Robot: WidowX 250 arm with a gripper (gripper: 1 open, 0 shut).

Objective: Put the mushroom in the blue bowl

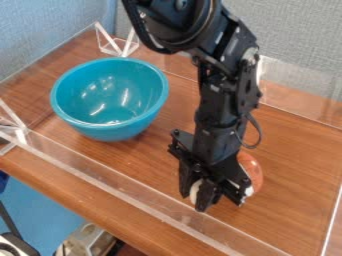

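Note:
The blue bowl stands empty at the left of the wooden table, round and glossy. To its right, near the front wall, my black gripper points straight down at the tabletop. Its fingers are shut on the mushroom. The reddish-brown cap shows just right of the fingers, and a bit of the cream stem shows between them. The mushroom sits low, at or just above the wood, and I cannot tell whether it is lifted. The gripper is about a bowl's width away from the bowl.
A low clear plastic wall rings the wooden table on all sides. A clear triangular bracket stands at the back left corner, and another at the left edge. The black arm rises above the gripper.

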